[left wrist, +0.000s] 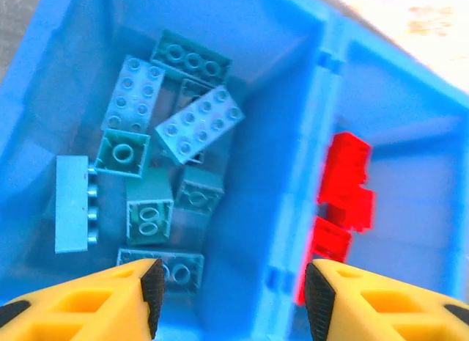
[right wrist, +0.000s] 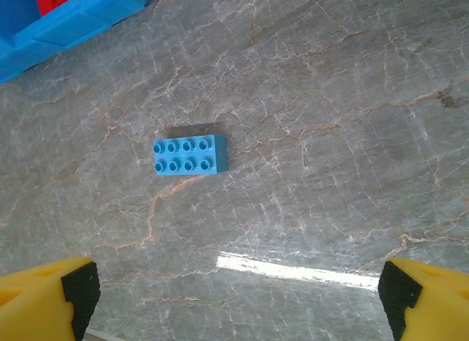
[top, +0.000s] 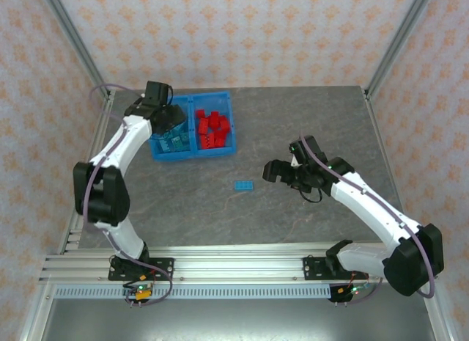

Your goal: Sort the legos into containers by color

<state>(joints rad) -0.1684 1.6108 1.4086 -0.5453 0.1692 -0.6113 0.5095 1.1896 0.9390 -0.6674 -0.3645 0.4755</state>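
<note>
No legible text, label, brand, number or sign; studs of lego (right wrist: 190, 155) too small to read.

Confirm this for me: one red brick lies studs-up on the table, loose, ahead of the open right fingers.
Not quite: the brick is light blue, not red. The right wrist view shows it lying studs-up on the table, loose, ahead of the open right fingers.
</note>
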